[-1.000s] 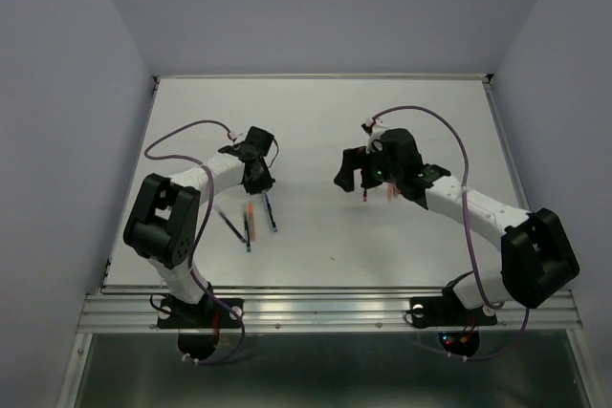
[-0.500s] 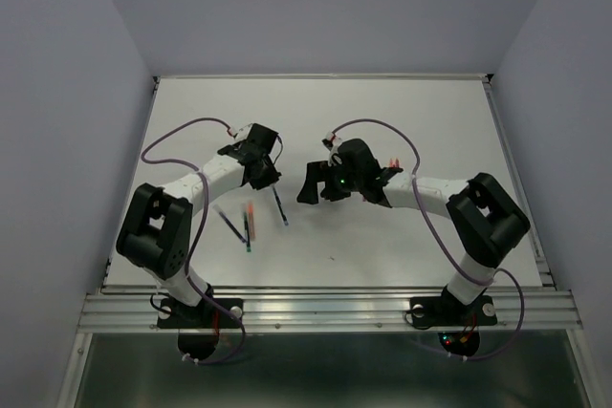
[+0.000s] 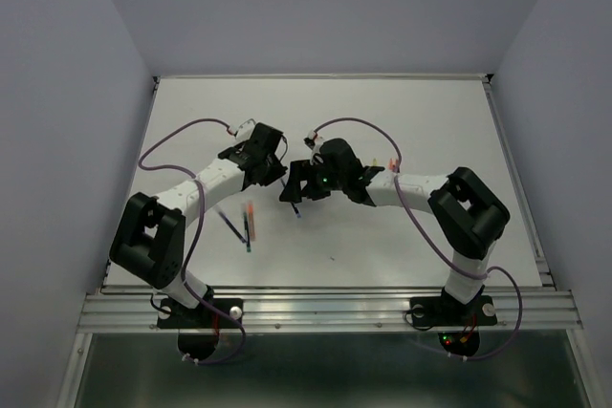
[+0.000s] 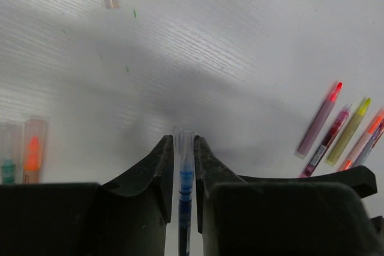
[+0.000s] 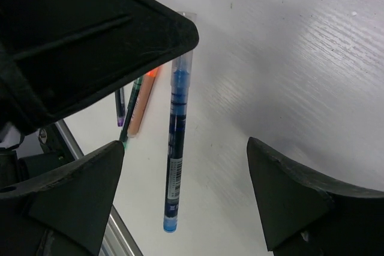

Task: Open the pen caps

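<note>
Near desk (image 3: 382, 255) edge, left of centre: a few loose pens (image 3: 247, 231) lying flat. Mid-desk: left claw (image 4: 183, 148) narrow, clamped on blue pen (image 4: 185, 184); clear cap (image 4: 183, 137) on, projecting past the fingertips. Right claw (image 5: 185, 148) wide, one finger on either side of that pen, not touching it. Farther out: coloured pens (image 4: 345, 131) grouped on the desk.

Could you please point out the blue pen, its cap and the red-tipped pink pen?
blue pen (image 5: 174, 166), right wrist view, mid-barrel
cap (image 4: 183, 139), left wrist view, tip
red-tipped pink pen (image 4: 318, 122), left wrist view, mid-body
</note>
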{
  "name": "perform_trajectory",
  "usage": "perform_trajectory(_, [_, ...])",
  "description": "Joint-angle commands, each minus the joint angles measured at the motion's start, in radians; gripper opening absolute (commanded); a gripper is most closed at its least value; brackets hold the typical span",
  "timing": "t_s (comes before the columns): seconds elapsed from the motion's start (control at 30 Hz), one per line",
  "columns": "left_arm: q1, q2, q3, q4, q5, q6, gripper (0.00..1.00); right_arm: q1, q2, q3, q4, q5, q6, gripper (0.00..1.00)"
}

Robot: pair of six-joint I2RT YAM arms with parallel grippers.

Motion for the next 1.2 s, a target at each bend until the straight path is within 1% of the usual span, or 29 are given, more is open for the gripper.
perform_trajectory(0.0, [-0.012,-0.059,0.04,0.025,-0.03,-0.027,0.06,0.017,0.014,0.039,0.044,-0.018,0.009,0.83])
perform_trajectory(0.03, [-0.012,-0.06,0.04,0.025,-0.031,-0.028,0.06,0.017,0.015,0.041,0.044,-0.018,0.01,0.8])
perform_trajectory(0.07, [-0.015,-0.062,0.04,0.025,-0.033,-0.03,0.06,0.017,0.015,0.041,0.044,-0.015,0.013,0.72])
perform_trajectory(0.13, [-0.014,-0.062,0.043,0.025,-0.031,-0.032,0.06,0.017,0.017,0.042,0.042,-0.015,0.021,0.66])
perform_trajectory(0.17, [-0.017,-0.062,0.046,0.027,-0.03,-0.032,0.06,0.017,0.02,0.042,0.041,-0.015,0.021,0.59])
perform_trajectory(0.27, [-0.018,-0.065,0.049,0.027,-0.03,-0.032,0.06,0.017,0.024,0.047,0.031,-0.006,0.027,0.51])
perform_trajectory(0.3, [-0.02,-0.065,0.049,0.027,-0.03,-0.032,0.06,0.017,0.027,0.048,0.027,0.001,0.03,0.43])
perform_trajectory(0.33, [-0.02,-0.068,0.051,0.028,-0.03,-0.032,0.06,0.017,0.027,0.048,0.024,0.002,0.033,0.4])
perform_trajectory(0.37, [-0.021,-0.072,0.051,0.028,-0.03,-0.032,0.06,0.017,0.027,0.05,0.019,0.008,0.035,0.34])
perform_trajectory(0.43, [-0.021,-0.074,0.051,0.028,-0.03,-0.032,0.06,0.017,0.031,0.055,0.01,0.02,0.036,0.29])
perform_trajectory(0.47, [-0.021,-0.076,0.051,0.028,-0.024,-0.028,0.07,0.017,0.031,0.059,0.007,0.025,0.033,0.2])
perform_trajectory(0.5, [-0.021,-0.076,0.049,0.032,-0.016,-0.024,0.08,0.017,0.031,0.059,0.004,0.03,0.032,0.16])
perform_trajectory(0.57, [-0.021,-0.08,0.046,0.047,0.004,-0.012,0.13,0.017,0.026,0.059,0.002,0.033,0.027,0.1])
perform_trajectory(0.6, [-0.021,-0.089,0.034,0.065,0.025,-0.002,0.3,0.017,0.021,0.056,0.002,0.04,0.027,0.05])
perform_trajectory(0.67, [-0.021,-0.102,0.017,0.071,0.03,0.001,0.47,0.017,0.006,0.053,0.002,0.054,0.021,0.01])
perform_trajectory(0.7, [-0.021,-0.114,0.011,0.076,0.03,0.008,0.55,0.017,-0.003,0.044,0.004,0.062,0.018,0.01])
perform_trajectory(0.73, [-0.021,-0.12,0.006,0.082,0.031,0.014,0.57,0.017,-0.011,0.039,0.002,0.071,0.013,0.01])
perform_trajectory(0.77, [-0.021,-0.129,0.0,0.088,0.036,0.018,0.61,0.017,-0.031,0.036,0.004,0.079,0.012,0.01])
perform_trajectory(0.97, [-0.021,-0.183,-0.055,0.156,0.076,0.037,0.62,0.017,-0.084,0.015,0.007,0.091,0.012,0.01])
perform_trajectory(1.17, [-0.021,-0.169,-0.048,0.142,0.079,0.045,0.61,0.017,-0.115,0.013,0.022,0.082,0.015,0.01])
